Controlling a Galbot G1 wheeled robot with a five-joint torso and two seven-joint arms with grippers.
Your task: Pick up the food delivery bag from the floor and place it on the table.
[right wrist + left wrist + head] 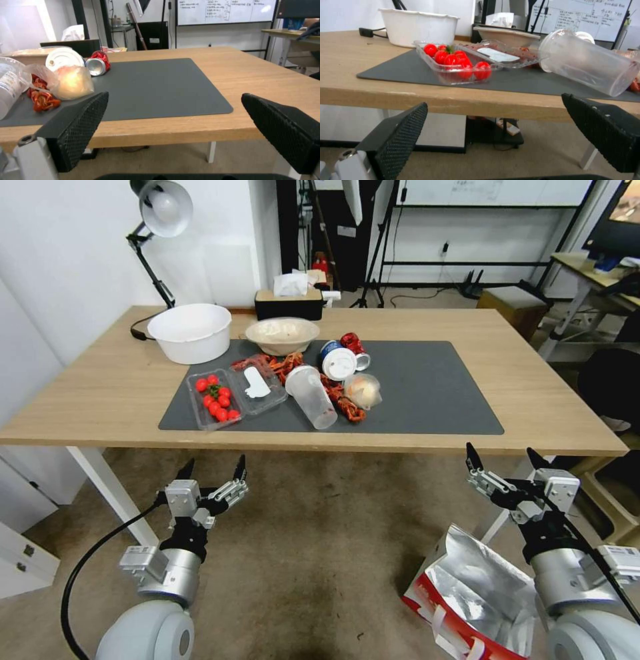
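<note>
On the worn brownish-grey floor (pixel 320 553), beside the robot's right arm, the large boxy white paper food delivery bag with red trim (pixel 470 597) is standing upright, its crinkled silver foil lining facing up and its mouth gaping. It is sitting near a white leg of the long light-wood surface (pixel 533 387), just off that surface's front right corner.

Above and just beyond the bag, the right hand (pixel 503 460) is hovering in front of the surface's front edge, released, its black fingers spread wide and gripping nothing. The left hand (pixel 212 468) is hanging on the other side, below the front edge, also released and empty, well apart from the bag.

Across the big dark grey mat (pixel 427 387) other things are lying: a clear plastic tray of red cherry tomatoes (pixel 213 399), a clear plastic cup on its side (pixel 312 397), a small clear plastic bag of food (pixel 363 390), a crushed red can (pixel 97 63) and a beige bowl (pixel 282 335). A large white tub (pixel 191 332) is standing just off the mat's far left corner, near a desk lamp (pixel 160 210).
</note>
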